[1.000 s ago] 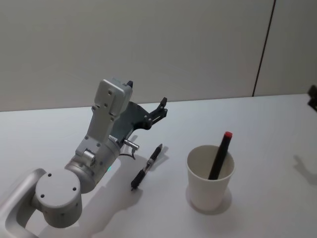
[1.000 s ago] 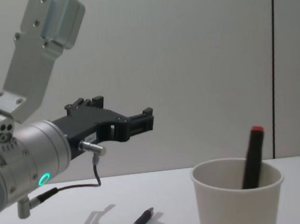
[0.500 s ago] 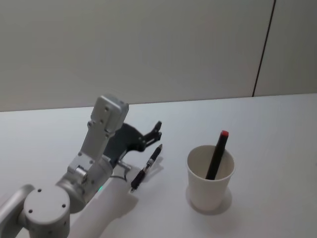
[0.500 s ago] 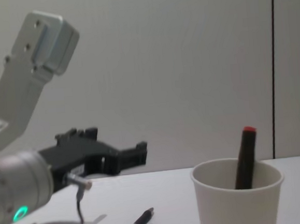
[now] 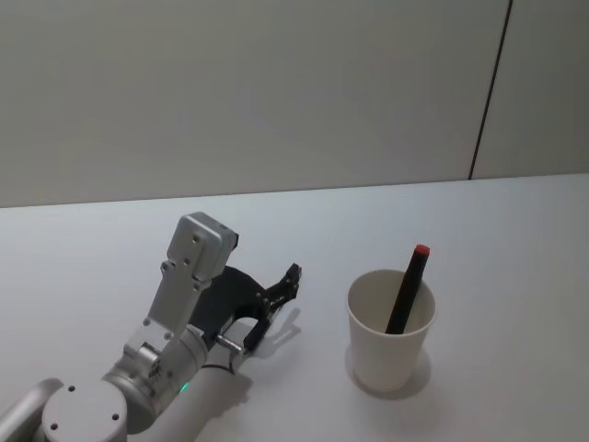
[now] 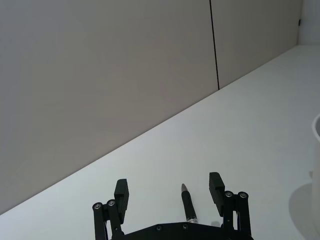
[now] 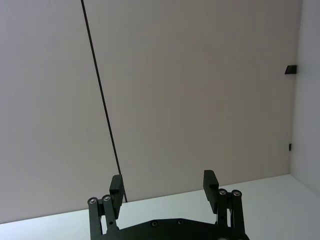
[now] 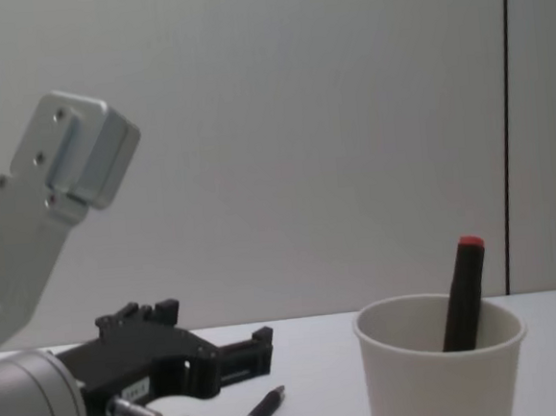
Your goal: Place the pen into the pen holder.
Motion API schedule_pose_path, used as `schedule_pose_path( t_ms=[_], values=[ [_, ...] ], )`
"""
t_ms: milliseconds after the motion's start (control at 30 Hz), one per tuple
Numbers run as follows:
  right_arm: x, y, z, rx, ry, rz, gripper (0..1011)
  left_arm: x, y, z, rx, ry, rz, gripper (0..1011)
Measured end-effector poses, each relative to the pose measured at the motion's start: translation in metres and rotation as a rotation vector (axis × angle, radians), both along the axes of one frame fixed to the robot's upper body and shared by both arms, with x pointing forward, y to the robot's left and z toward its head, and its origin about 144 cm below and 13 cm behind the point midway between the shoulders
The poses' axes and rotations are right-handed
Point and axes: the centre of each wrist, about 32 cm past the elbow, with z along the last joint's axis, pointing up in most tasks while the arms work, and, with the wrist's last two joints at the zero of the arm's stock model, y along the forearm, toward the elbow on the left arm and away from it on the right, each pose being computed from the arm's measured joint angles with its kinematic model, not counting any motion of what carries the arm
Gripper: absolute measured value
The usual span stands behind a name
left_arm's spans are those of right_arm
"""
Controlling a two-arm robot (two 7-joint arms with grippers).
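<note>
A dark pen [image 5: 251,342] lies on the white table, left of the pen holder [image 5: 390,348], a white paper cup. A black marker with a red cap [image 5: 409,287] stands inside that cup. My left gripper [image 5: 283,289] hangs low over the pen, open. In the left wrist view the pen [image 6: 188,206] lies between the spread fingers of the left gripper [image 6: 169,189]. The chest view shows the left gripper [image 8: 256,354] just above the pen [image 8: 260,415], with the cup [image 8: 440,373] to its right. My right gripper [image 7: 163,183] is open, facing a wall.
The white table [image 5: 497,239] runs back to a plain grey wall. A dark vertical seam [image 5: 490,87] marks the wall at the right. Free tabletop lies around the cup and behind the pen.
My left arm has come down and drawn back, bringing its open gripper from well above the table to just over the pen. The pen and cup have not moved.
</note>
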Motion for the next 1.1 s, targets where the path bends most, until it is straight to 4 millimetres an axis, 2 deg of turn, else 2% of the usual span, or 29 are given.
schedule_pose_path(
  t_ms=[600,1100],
  values=[
    [0.000,-0.002,0.000,0.003,0.001,-0.010,1001,-0.003,-0.004,-0.017,-0.021,0.075,-0.006,1001],
    [0.000,-0.003,0.000,0.004,0.000,-0.013,1001,-0.001,-0.004,-0.013,0.060,0.155,-0.036,1001]
  ],
)
